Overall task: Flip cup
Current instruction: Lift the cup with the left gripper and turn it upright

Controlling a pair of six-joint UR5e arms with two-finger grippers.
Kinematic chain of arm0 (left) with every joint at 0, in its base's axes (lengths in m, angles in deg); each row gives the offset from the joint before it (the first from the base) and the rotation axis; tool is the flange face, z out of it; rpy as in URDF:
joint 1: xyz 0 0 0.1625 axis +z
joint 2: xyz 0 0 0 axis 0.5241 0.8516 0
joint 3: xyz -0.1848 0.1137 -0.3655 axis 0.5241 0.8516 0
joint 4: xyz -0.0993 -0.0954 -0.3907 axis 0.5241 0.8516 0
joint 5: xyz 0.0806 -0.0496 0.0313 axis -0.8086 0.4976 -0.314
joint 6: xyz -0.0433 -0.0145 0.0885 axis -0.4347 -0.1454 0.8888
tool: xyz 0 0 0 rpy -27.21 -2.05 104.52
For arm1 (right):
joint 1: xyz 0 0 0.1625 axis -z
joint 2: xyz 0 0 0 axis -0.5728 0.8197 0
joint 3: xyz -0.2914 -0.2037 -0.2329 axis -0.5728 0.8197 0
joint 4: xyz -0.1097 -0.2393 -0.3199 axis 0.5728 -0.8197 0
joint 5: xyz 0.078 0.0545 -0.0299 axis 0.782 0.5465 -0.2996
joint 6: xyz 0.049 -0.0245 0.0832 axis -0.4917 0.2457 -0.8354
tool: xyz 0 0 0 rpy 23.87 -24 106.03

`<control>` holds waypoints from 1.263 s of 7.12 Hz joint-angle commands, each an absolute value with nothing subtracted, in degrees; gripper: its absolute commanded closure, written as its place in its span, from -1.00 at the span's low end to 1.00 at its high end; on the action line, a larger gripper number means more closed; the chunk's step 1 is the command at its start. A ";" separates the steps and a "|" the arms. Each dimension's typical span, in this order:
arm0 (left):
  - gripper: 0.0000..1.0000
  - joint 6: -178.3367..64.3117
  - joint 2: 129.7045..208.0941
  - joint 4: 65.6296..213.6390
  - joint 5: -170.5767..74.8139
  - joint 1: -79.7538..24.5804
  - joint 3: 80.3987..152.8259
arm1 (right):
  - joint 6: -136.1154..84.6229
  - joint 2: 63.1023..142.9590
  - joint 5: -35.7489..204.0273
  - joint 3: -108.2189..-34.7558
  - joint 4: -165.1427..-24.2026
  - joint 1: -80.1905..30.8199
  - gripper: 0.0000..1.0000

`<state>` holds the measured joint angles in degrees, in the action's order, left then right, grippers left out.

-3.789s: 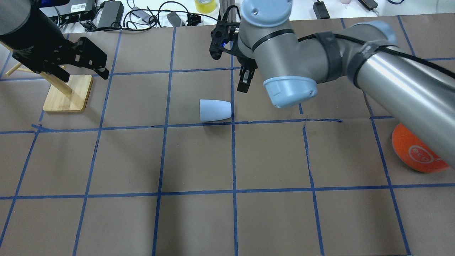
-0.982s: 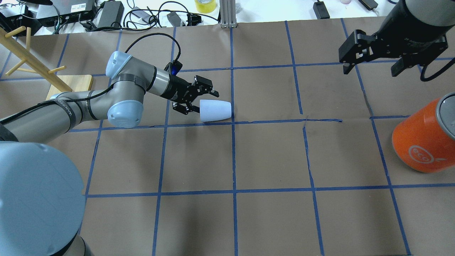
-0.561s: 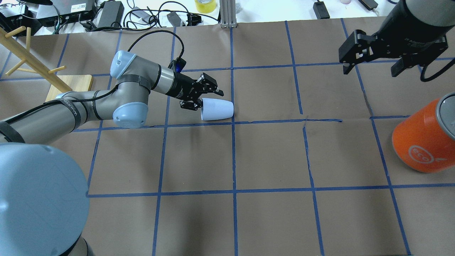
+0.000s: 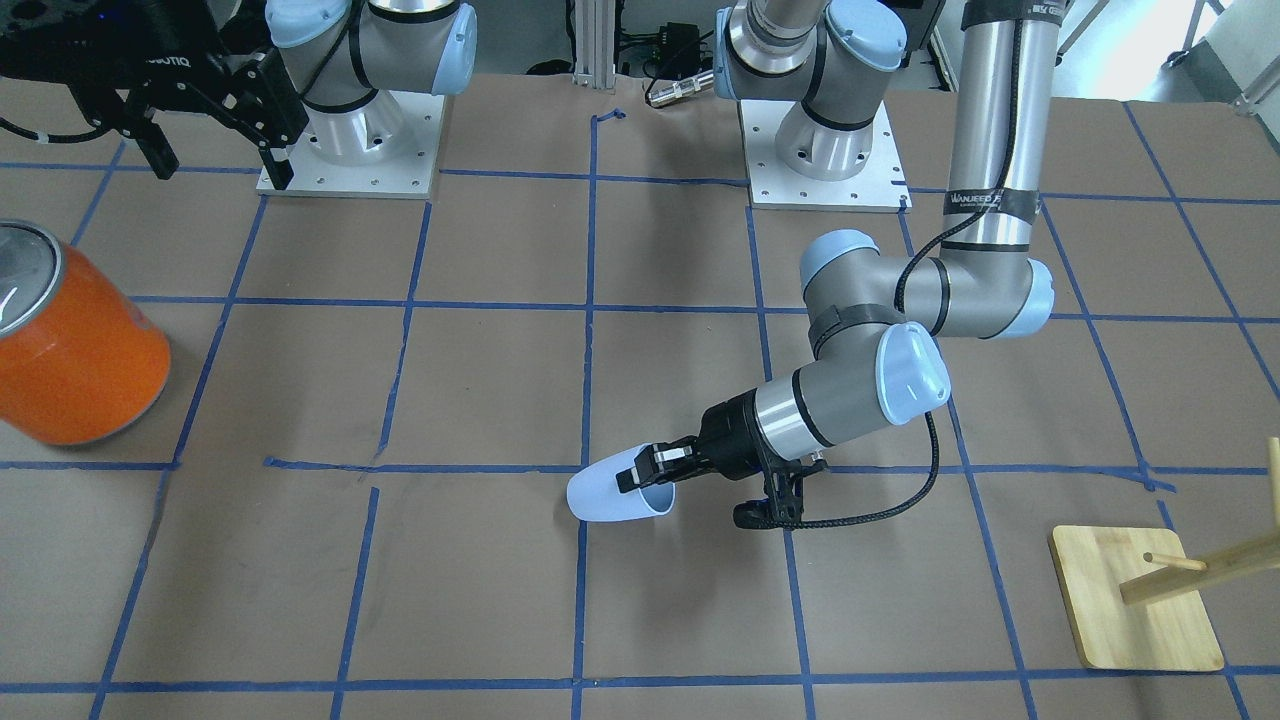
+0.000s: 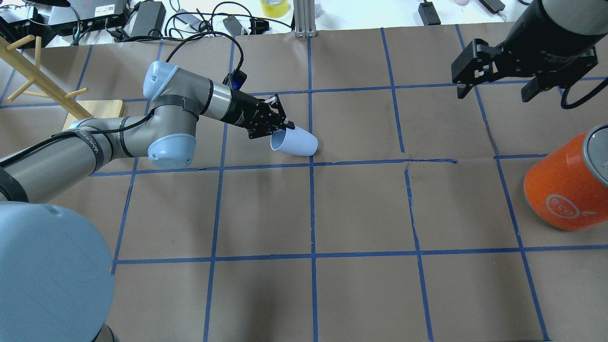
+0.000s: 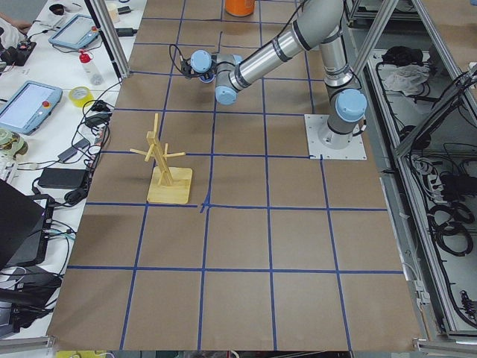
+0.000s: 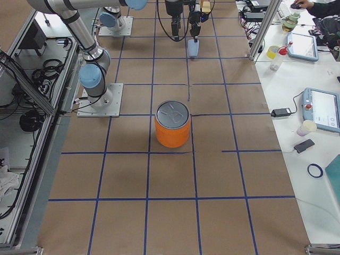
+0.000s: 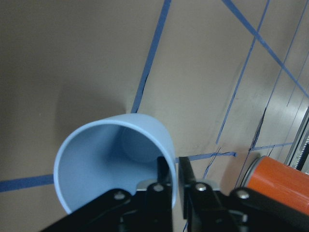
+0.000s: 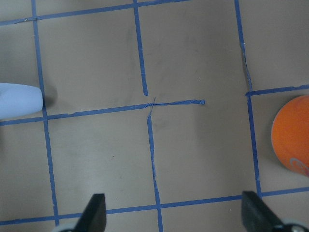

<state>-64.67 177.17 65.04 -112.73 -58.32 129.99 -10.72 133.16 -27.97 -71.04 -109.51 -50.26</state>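
Observation:
The cup (image 5: 298, 142) is small and pale bluish-white. It lies tilted near the table's middle, with its open mouth toward my left arm and raised off the paper. My left gripper (image 5: 285, 128) is shut on the cup's rim, one finger inside and one outside, as the left wrist view (image 8: 170, 189) shows. The cup also shows in the front view (image 4: 610, 492) and at the left edge of the right wrist view (image 9: 19, 100). My right gripper (image 5: 494, 95) is open and empty, held high over the back right, far from the cup.
A big orange can (image 5: 565, 185) with a silver top stands at the right edge. A wooden peg stand (image 5: 92, 111) on a bamboo base is at the back left. Cables and devices lie beyond the table's far edge.
My left gripper has moved onto the cup's open end and shut on its rim. The cup has tilted, mouth end lifted and swung slightly. The right arm has not moved in the last second.

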 commanded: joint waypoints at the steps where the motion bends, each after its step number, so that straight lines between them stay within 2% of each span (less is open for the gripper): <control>1: 1.00 -69.92 175.77 65.54 -113.36 -58.39 126.57 | -10.65 133.24 -27.83 -71.13 -109.42 -50.31 -1.00; 4: 1.00 -73.32 170.86 71.49 -122.71 -58.39 122.33 | -10.65 133.16 -27.57 -71.22 -109.51 -50.31 -1.00; 7: 1.00 -48.89 167.24 87.88 -144.22 -55.16 116.82 | -10.56 133.15 -27.65 -71.22 -109.42 -50.31 -1.00; 9: 1.00 -33.65 169.33 94.45 -153.74 -52.78 111.27 | -10.56 133.16 -27.57 -71.22 -109.42 -50.31 -1.00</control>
